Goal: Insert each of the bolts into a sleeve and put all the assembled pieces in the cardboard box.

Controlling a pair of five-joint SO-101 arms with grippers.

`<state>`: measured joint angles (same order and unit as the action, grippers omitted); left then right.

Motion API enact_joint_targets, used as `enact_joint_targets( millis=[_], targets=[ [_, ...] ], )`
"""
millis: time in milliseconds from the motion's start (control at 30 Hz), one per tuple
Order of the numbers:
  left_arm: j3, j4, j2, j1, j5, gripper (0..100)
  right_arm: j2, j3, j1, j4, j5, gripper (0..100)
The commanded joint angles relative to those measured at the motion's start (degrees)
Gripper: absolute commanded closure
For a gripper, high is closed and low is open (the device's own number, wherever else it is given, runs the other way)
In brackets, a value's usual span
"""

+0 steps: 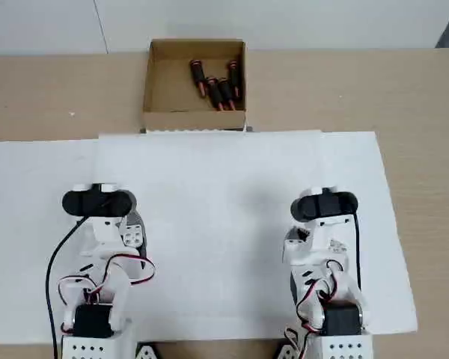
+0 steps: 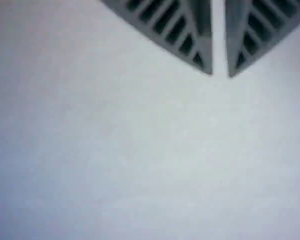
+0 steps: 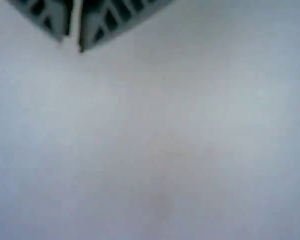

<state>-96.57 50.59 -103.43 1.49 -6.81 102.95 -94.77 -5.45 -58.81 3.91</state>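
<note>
Arms are sitting folded back at the near edge of the table (image 1: 45, 90) - one arm (image 1: 97, 232) and the other arm (image 1: 325, 232) side by side, both hanging over the white paper sheet (image 1: 217, 202). Close above the paper the left gripper (image 2: 220, 74) is hovering, jaws drawn together w/ just a sliver btwn them, holding nothing; the right gripper (image 3: 70, 45) is showing the same, pinched nearly closed and empty. Assembled pieces (image 1: 217, 84) - dark sleeves w/ coppery bolt ends, approx. four - are lying bunched in the right half, per the high view, of the cardboard box (image 1: 194, 120), which is standing at the sheet's far edge, well apart from both arms. Red, black and white wires (image 1: 131, 268) are looping beside one arm's base.
</note>
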Motion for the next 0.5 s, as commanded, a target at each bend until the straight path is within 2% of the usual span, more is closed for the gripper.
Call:
enact_joint_targets(
  millis=[0,167,467],
  targets=[
    [0.31,0.26,-0.70,0.00,-0.18,99,1.10,-0.53,2.07,1.98,0.79,99.5],
    [0.31,0.26,-0.70,0.00,-0.18,99,1.10,-0.88,6.46,2.95,0.79,99.5],
    [0.31,0.26,-0.70,0.00,-0.18,99,1.10,-0.88,6.46,3.03,0.70,99.5]
  ],
)
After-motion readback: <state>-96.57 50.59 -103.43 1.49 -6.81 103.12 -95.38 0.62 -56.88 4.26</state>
